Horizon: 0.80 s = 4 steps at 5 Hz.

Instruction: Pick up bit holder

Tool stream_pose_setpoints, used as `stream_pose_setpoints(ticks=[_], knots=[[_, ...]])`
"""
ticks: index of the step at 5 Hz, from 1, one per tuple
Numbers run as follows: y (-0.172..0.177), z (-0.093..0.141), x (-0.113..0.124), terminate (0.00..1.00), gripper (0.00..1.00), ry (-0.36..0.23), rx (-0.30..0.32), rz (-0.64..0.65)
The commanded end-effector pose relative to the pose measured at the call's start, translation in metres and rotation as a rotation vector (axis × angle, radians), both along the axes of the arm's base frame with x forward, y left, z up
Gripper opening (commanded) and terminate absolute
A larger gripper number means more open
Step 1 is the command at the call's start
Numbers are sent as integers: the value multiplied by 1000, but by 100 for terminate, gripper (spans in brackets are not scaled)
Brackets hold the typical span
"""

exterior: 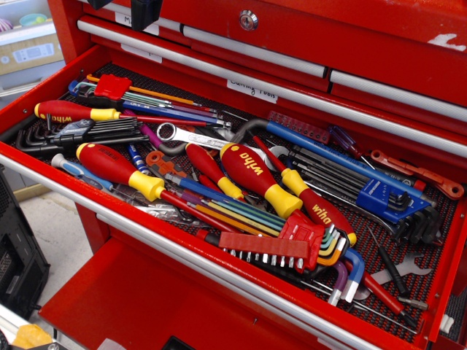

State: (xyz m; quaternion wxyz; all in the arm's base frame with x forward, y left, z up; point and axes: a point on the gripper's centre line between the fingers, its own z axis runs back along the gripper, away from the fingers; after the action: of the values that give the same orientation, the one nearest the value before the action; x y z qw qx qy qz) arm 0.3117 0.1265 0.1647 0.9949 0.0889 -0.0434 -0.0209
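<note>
- bit holder (263, 244): flat red bar lying in the open drawer (44, 98), close to the drawer's front rail; silver bits point out of its front edge toward that rail
- holder sits tilted slightly, its right end touching the chunky red hex key holder (306, 232); the multicoloured keys fan out behind and to the right of the bit holder
- big red-and-yellow Wiha screwdriver (252, 177) lies just behind the bit holder, handle angled toward the drawer's back left; second one (117, 169) is well to the holder's left, its shaft running toward the holder
- blue hex key set (379, 195) is behind and right of the bit holder, apart from it; combination wrench (191, 136) further behind and left
- gripper (146, 11): only a dark piece shows at the top edge, above the upper drawers, well away from the bit holder; can't tell whether the fingers are apart or together
- nothing is touching the bit holder from above; its top face is fully exposed
</note>
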Motion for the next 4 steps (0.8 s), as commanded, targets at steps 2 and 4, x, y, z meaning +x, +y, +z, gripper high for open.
stream_pose_setpoints(ticks=[2,4], knots=[[-27,-3,-10,0,100,-29,-56,-194],[-125,-29,-45,0,100,-171,-33,-468]])
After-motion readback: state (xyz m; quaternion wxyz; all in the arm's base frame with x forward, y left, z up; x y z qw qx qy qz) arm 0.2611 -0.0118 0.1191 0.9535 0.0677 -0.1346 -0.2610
